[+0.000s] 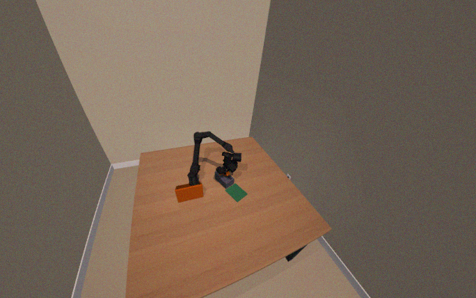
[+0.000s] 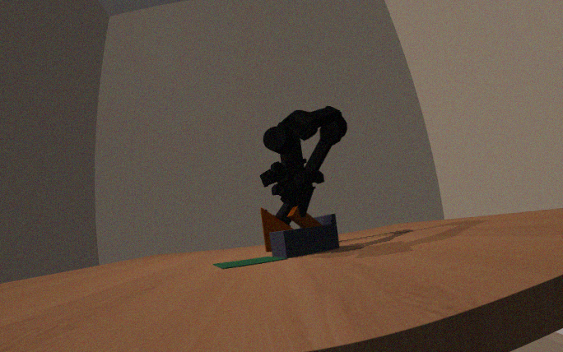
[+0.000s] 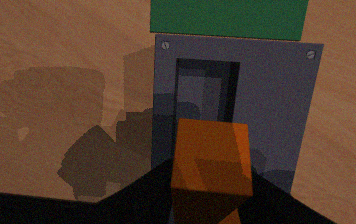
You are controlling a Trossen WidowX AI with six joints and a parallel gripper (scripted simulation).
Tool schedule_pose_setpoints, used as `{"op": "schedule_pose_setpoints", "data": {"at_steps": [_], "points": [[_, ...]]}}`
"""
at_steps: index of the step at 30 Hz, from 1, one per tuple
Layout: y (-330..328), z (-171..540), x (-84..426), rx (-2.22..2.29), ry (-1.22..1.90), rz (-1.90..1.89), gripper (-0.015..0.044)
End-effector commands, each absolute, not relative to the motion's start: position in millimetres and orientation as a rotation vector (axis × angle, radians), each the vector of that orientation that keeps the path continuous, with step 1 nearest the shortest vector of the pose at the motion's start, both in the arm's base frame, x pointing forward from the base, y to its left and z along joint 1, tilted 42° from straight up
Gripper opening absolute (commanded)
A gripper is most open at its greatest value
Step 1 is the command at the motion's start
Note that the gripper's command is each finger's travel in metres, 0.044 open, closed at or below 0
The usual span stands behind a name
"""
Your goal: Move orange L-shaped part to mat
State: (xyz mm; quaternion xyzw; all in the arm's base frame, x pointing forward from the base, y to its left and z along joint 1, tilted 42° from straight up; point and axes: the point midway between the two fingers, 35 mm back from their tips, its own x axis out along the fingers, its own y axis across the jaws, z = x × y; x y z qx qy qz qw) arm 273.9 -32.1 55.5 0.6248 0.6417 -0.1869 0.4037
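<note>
The orange part (image 1: pixel 227 173) (image 2: pixel 303 220) (image 3: pixel 212 157) is tilted, with its raised end above the grey tray (image 1: pixel 227 184) (image 2: pixel 312 241) (image 3: pixel 272 90) and its lower end hidden in the tray. My gripper (image 2: pixel 294 214) (image 3: pixel 205 170) is shut on the raised end, one black finger at each side in the wrist view. The far part of the pocket in the wrist view shows empty and dark. The green mat (image 1: pixel 236 193) (image 2: pixel 248 262) (image 3: pixel 227 17) lies flat beside the tray's short end, with nothing on it.
A larger orange block (image 1: pixel 189 193) (image 2: pixel 267 232) stands by the arm's base on the wooden table (image 1: pixel 196 239) (image 2: pixel 165 298). The tray has a raised block (image 2: pixel 328 219) at its far end in the exterior view. Two screws sit at the tray's corners in the wrist view.
</note>
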Motion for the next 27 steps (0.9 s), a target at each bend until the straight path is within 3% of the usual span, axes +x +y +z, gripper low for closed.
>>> {"op": "schedule_pose_setpoints", "data": {"at_steps": [1,27], "points": [[-37.0,62.4,275.3,1.574,1.611,-0.466,0.0000],[-64.0,93.3,270.3,1.574,1.612,-0.469,0.0000]]}}
